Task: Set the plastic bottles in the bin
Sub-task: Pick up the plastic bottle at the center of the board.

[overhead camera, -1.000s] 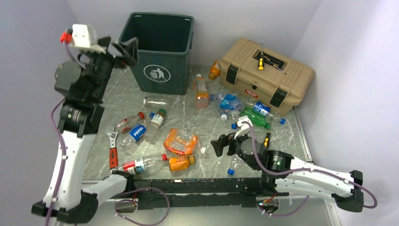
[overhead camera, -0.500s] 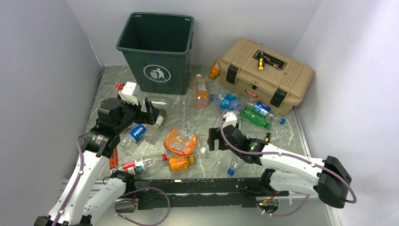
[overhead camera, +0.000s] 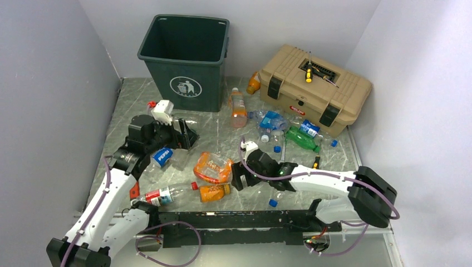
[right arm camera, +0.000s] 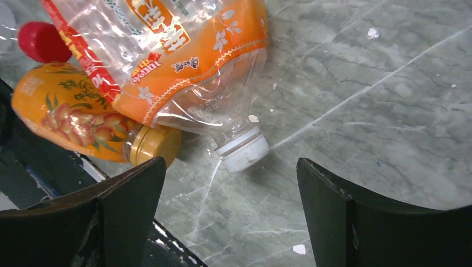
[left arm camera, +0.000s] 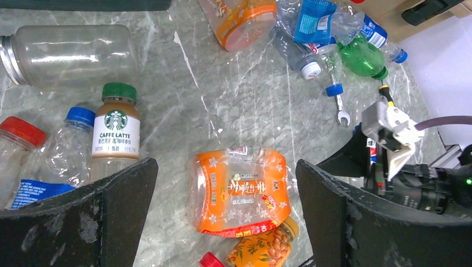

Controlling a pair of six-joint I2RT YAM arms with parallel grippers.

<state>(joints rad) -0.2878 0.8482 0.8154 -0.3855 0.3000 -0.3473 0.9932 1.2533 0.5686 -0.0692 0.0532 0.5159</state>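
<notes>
- Crushed orange-label bottle, white-capped, lies flat just ahead of right gripper.
- Dark green bin stands upright, ahead of left gripper.

the table is a glossy, veined grey-green stone-look surface. the crushed orange-label bottle is thin clear plastic, crinkled and shiny; its white cap is smooth and matt. at twelve o'clock the bin is dark green plastic; the toolbox is tan matt plastic.

The left tool and right tool hang, the left raised and the right low, both angled downward, jaws spread wide.
</notes>
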